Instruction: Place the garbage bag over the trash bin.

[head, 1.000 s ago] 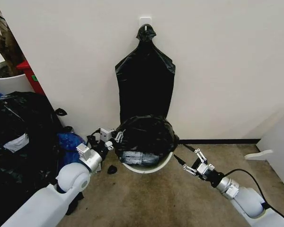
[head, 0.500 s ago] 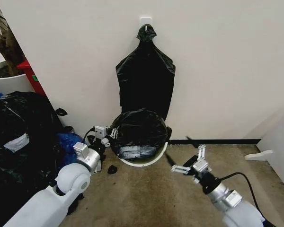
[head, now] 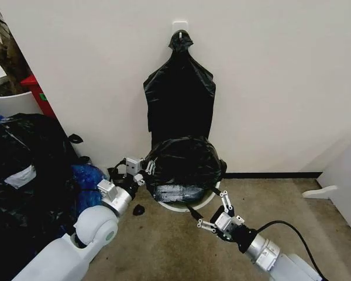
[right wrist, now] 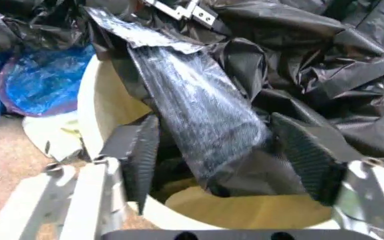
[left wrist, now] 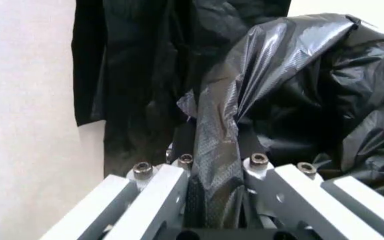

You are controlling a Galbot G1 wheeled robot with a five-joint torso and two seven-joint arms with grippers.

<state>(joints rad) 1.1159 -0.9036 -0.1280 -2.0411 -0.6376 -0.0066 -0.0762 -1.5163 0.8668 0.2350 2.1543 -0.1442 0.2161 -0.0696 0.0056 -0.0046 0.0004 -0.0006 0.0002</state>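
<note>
Right gripper [head: 212,214] has swung in from the right side to the front of the trash bin [head: 207,200], now low and close to the rim; bin and bag sit slightly further right than a second ago, left arm barely changed.

Garbage bag [head: 184,163] is bunched over the bin mouth, draped mostly on the back and left, front rim bare. Bin stands on the floor against the wall, under the hanging bunch of bags [head: 179,102].

Left gripper [left wrist: 213,200]: closed on a twisted fold of the bag's edge at the bin's left side, forearm reaching up from lower left.

Right gripper, wrist view [right wrist: 212,155]: fingers spread wide, straddling a hanging flap of bag over the front rim, nothing clamped.

Handling: film looks thin, light, slick, no stiffness, likely to slip or tear if pulled hard. Best hold is probably the hem flap, pinched deep, then stretched outward over the rolled rim.
</note>
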